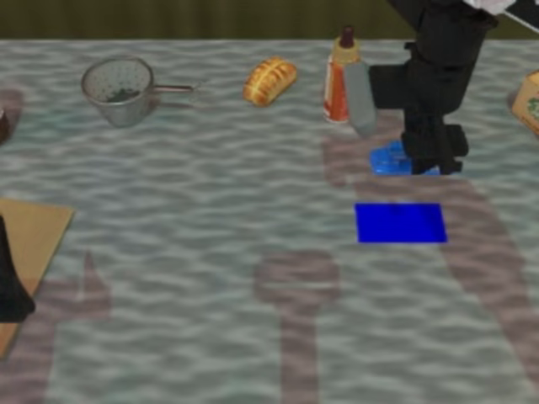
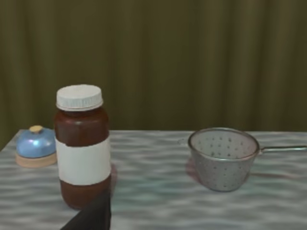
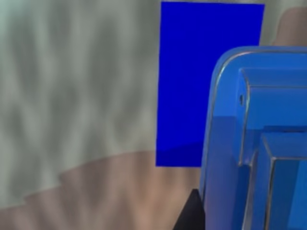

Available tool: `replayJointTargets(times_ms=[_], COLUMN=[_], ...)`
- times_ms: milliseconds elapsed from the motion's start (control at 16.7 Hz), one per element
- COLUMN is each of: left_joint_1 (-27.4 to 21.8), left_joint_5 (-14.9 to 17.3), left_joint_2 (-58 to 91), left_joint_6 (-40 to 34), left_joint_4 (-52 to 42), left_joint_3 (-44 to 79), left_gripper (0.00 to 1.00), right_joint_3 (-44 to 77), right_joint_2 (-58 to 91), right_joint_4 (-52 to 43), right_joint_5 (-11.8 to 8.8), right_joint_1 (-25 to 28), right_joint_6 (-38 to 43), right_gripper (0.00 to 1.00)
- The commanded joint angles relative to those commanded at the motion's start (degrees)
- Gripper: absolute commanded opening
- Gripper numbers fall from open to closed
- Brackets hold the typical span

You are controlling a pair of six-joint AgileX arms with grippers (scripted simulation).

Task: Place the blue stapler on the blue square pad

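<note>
Left hand (image 1: 13, 299) parked far off at the counter's (image 1: 210, 210) left edge, grip unreadable; blue stapler (image 1: 389, 158) held crosswise in the right hand (image 1: 434, 160), just behind the blue square pad (image 1: 400, 223), farther from the viewer.

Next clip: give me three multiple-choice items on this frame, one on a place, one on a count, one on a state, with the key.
1. Where is the light-blue stapler?
A. on the deep-blue square pad
B. in the air beyond the pad, held by the right gripper
C. inside the metal strainer

2. How many deep-blue pads lie on the table?
A. one
B. two
C. three

3. The pad is:
A. bare
B. holding the stapler
C. covered by the bread roll

Key: B, the top view shows the stapler apart from the pad; A, only one patch shows; A, nothing rests on it.
</note>
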Motion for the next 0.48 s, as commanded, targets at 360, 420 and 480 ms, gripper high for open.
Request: replayJointTargets(times_ms=[360,420,480], left_joint_1=[0.0,0.0,0.0], left_joint_5=[0.0,0.0,0.0], left_joint_2=[0.0,0.0,0.0], left_joint_6=[0.0,0.0,0.0], left_joint_4=[0.0,0.0,0.0], left_joint_3=[0.0,0.0,0.0], left_gripper=[1.00,1.00,1.00], right_joint_3=[-5.7,-7.7,-9.8], right_joint_2=[0.7,1.1,1.6], right_joint_4=[6.6,9.2,11.9], right_joint_5=[0.0,0.0,0.0], right_joint_1=[-0.2,-0.2,-0.2], right_joint_6=[0.6,0.6,0.5], right_gripper=[0.00,0.00,0.00])
